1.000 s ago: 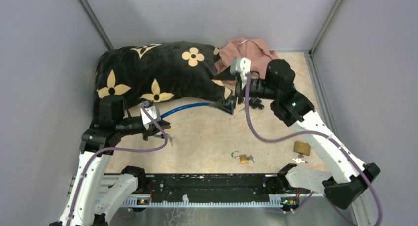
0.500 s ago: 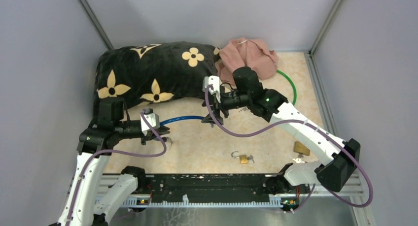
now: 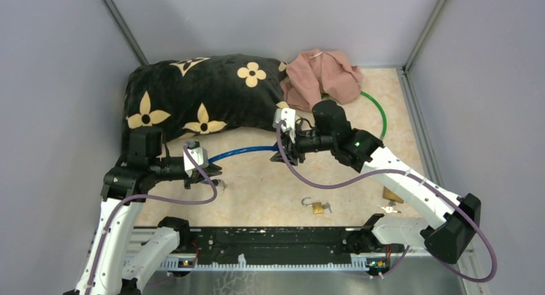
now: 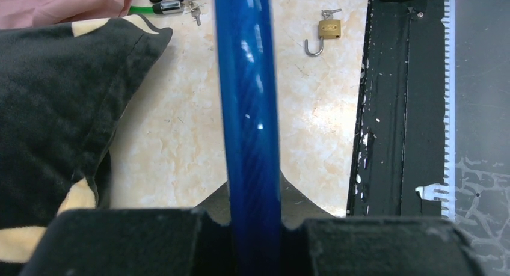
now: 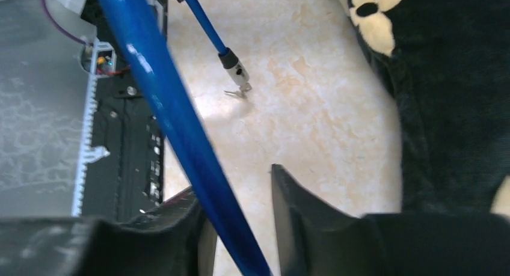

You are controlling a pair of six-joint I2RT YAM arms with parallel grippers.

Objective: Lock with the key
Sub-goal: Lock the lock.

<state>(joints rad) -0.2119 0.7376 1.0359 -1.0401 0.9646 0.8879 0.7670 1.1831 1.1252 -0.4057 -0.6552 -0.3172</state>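
A blue cable lock [image 3: 241, 153] is held above the floor in front of the black flowered pillow [image 3: 205, 92]. My left gripper [image 3: 214, 175] is shut on the blue cable [image 4: 246, 107] near its end. That end has a metal lock head with a small key [image 5: 236, 76] in it, which hangs just past the jaws [image 3: 222, 185]. My right gripper [image 3: 281, 155] is open around the cable's other stretch [image 5: 180, 138]. The cable leans on the right gripper's left finger, with a gap to the right one. A brass padlock [image 3: 317, 207] with its shackle open and a key in it lies on the floor; it also shows in the left wrist view [image 4: 329, 29].
A pink cloth [image 3: 324, 73] lies at the back, partly over a green cable lock [image 3: 380, 114]; that lock's head and keys show in the left wrist view [image 4: 174, 5]. A second brass padlock [image 3: 393, 193] and loose keys [image 3: 388, 209] lie at the right. The black rail [image 3: 270, 240] runs along the near edge.
My right arm swung from the pink cloth at the back down and left to the blue cable, then shifted slightly right. My left gripper kept its hold and barely moved.
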